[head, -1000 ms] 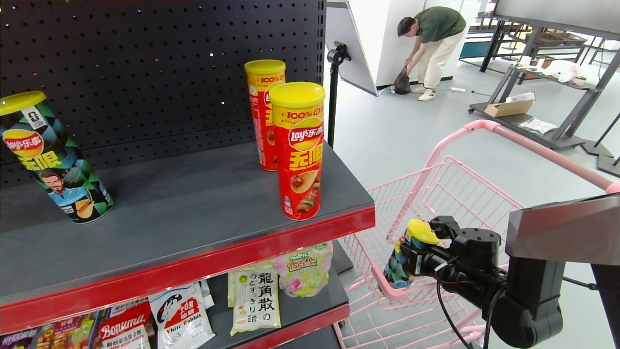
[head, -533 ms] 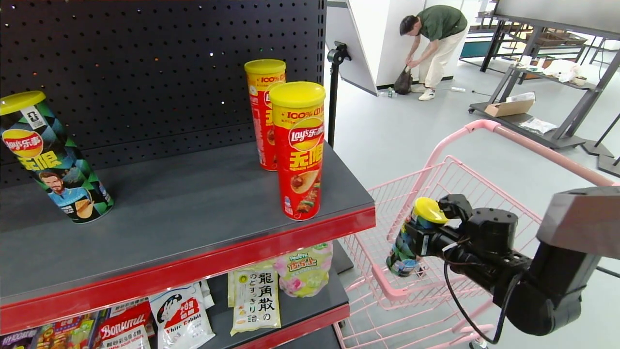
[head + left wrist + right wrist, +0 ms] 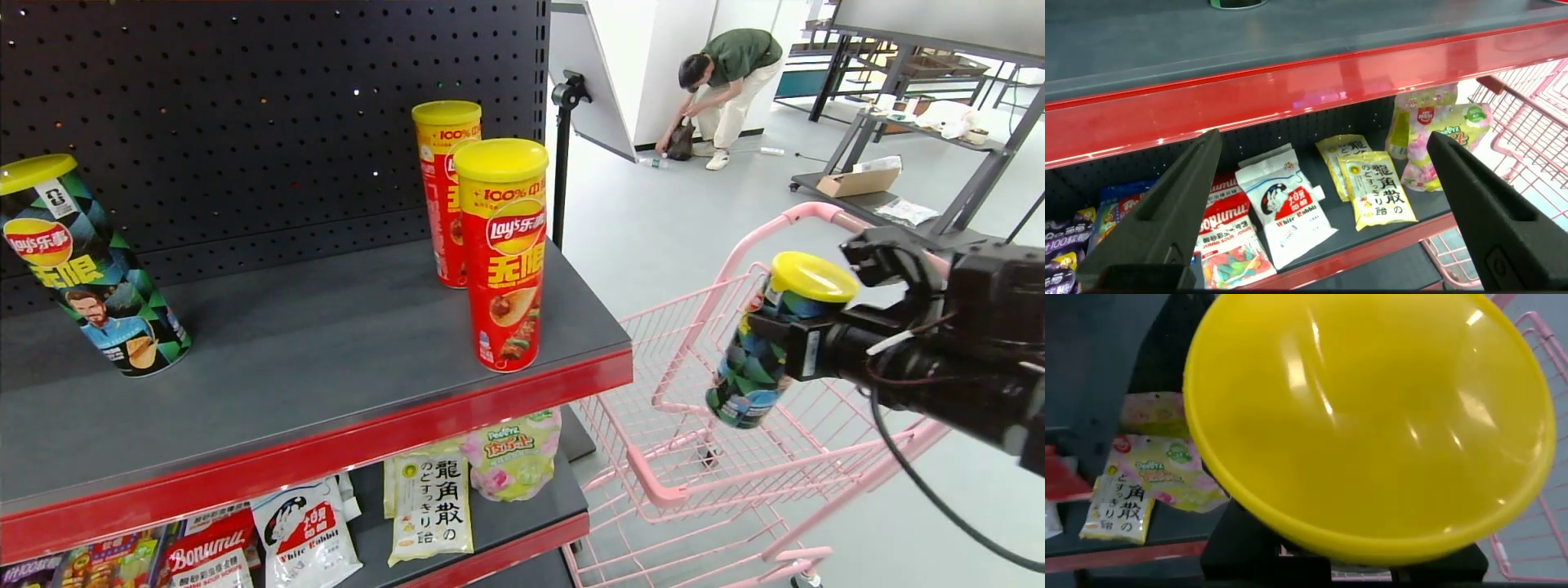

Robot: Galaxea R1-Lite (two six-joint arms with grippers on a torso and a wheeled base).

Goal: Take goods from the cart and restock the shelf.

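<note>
Chip can [image 3: 753, 363], green-patterned with a yellow lid [image 3: 812, 276], hangs tilted in the air above the pink cart [image 3: 694, 302], its base leaning toward the shelf [image 3: 326, 351] and well apart from it. Right gripper [image 3: 808, 314] is clenched on the can's upper body, just under the lid. I judge it a light, stiff cardboard tube with a slick printed wrap: easy to carry, but it could slip or swivel between the pads, and a hard squeeze may dent the wall. The body below the lid looks the sound place to hold, since a snap-on lid could pop off if gripped. On the top shelf two red cans [image 3: 500, 253] stand near the right end and a matching green can [image 3: 91, 269] stands at the left, with bare board between them. Left gripper [image 3: 1323, 204] is released, fingers spread wide, facing snack bags [image 3: 1282, 214] on the lower shelf
</note>
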